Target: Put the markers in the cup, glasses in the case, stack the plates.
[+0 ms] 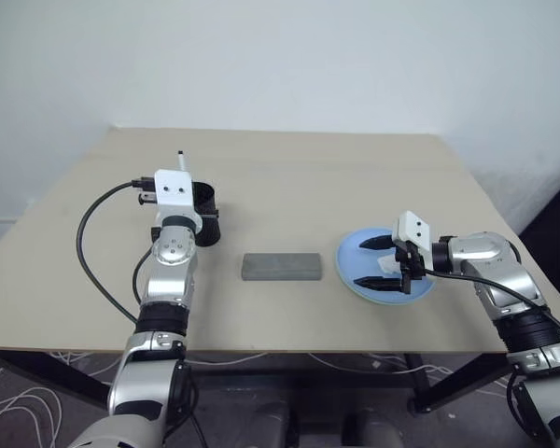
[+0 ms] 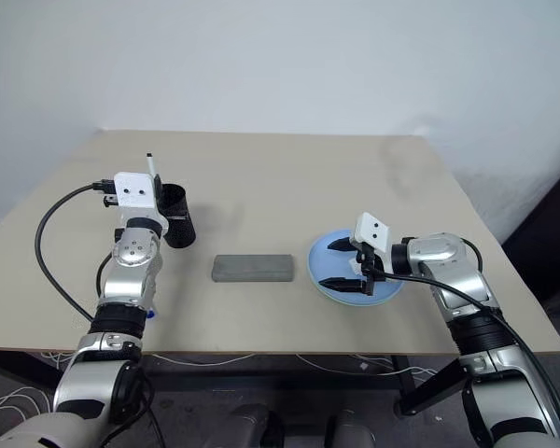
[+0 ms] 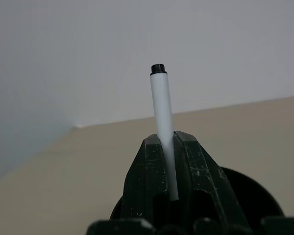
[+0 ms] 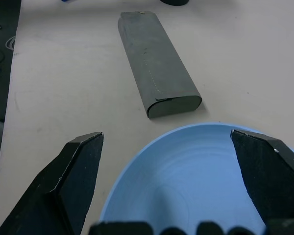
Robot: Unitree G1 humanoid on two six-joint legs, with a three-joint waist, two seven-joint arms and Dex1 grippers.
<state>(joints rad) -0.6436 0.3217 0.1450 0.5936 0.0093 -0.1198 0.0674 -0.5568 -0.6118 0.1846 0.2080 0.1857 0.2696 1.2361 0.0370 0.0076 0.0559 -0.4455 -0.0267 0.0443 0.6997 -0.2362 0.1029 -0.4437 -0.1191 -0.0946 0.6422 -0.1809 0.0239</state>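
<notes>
the table [image 1: 289, 177] had a matt, pale wood-look top. the case [image 4: 157, 63] looked like grey felt-like cloth, dull, with a line of stitching. the light blue plate [image 4: 196, 181] was smooth plastic with a soft sheen. the marker [image 3: 162, 122] had a glossy white plastic barrel. the cup [image 2: 177, 229] was black plastic. the left gripper [image 3: 169, 161] fingers were scuffed black plastic.

My left arm reaching forward over the table's [image 1: 93, 308] left half, left gripper [image 3: 169, 147] pinched tight on the marker [image 3: 161, 112] held upright, my right arm bent inward from the right edge, right gripper [image 4: 169, 161] spread wide, pointing left and slightly down.
</notes>
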